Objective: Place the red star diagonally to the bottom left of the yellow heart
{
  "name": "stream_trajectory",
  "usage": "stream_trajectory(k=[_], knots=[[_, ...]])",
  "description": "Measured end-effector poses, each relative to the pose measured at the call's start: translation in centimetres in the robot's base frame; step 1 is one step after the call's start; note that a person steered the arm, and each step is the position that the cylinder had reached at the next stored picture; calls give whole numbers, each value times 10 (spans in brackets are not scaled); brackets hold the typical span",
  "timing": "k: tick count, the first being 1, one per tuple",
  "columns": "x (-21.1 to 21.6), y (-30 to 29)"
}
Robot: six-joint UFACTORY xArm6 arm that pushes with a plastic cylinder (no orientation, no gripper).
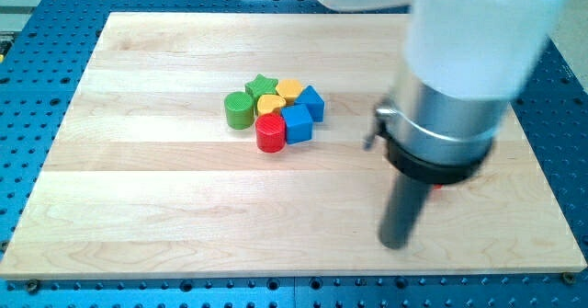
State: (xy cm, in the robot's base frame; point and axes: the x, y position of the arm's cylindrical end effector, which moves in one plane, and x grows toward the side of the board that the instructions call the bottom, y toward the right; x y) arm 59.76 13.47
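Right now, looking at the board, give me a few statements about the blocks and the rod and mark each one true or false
1. My tip touches the red cylinder. False: it stands well off to the view's right and lower, apart from the whole cluster.
2. The yellow heart sits in the middle of a tight cluster of blocks. True.
3. The green cylinder is at the cluster's right end. False: it is at the left end.
4. Two blue blocks lie on the cluster's right side. True.
5. The red star lies in plain view beside the yellow heart. False: only a red sliver shows behind the arm, shape unclear.
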Motion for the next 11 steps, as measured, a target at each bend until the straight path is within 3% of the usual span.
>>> stream_trajectory(k=[1,2,4,6,7,9,10,11], knots=[[-45,73],[-93,97],[-54,-48],[-42,-164],[-14,-171],[-50,-199],[-30,-223],[-58,-221]])
